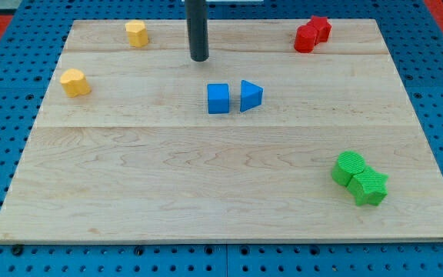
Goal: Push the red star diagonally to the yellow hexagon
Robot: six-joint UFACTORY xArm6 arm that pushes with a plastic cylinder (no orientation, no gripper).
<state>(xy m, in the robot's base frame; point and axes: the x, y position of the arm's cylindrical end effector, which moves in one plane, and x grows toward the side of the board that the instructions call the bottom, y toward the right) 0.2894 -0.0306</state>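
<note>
Two red blocks touch each other at the view's top right. The right one (321, 28) has a notched, star-like outline, and the left one (305, 38) is round. A yellow block (137, 33) with flat sides, hexagon-like, stands at the top left. A second, rounder yellow block (75, 81) sits lower, near the left edge. My tip (199, 58) rests on the board at top centre. It is between the yellow hexagon-like block and the red pair and touches no block.
A blue cube (218, 98) and a blue triangle (251, 95) sit side by side just below and right of my tip. Two green blocks, one rounded (349, 167) and one star-like (370, 187), touch at the lower right. The wooden board (129, 192) lies on a blue pegboard.
</note>
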